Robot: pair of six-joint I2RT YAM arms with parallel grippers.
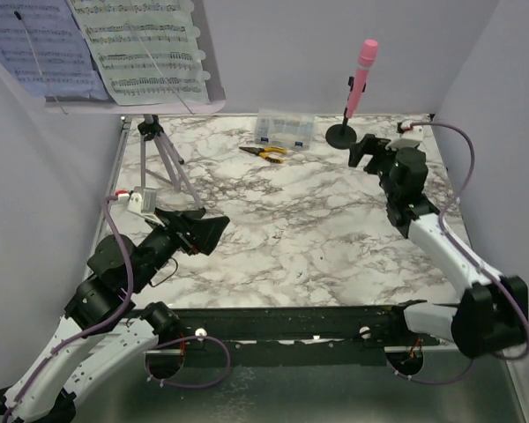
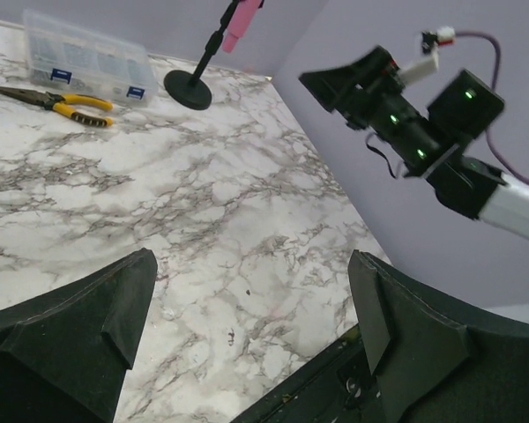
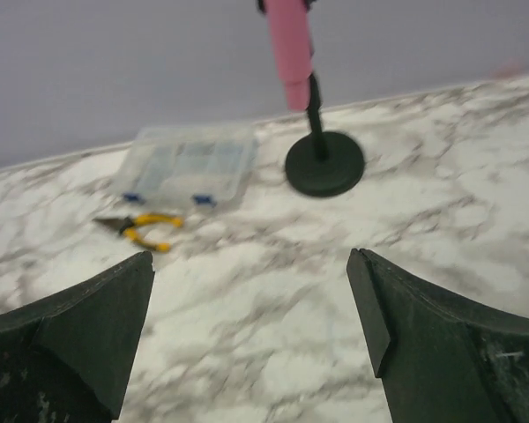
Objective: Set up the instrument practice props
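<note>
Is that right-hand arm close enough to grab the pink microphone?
Probably yes: the right gripper is open and faces the pink microphone on its stand, with only bare marble tabletop between them.

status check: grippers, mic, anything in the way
Left gripper, right gripper: jaws open, empty. Pink microphone on its stand, not held. Pliers and clear box left of it, nothing blocking.
</note>
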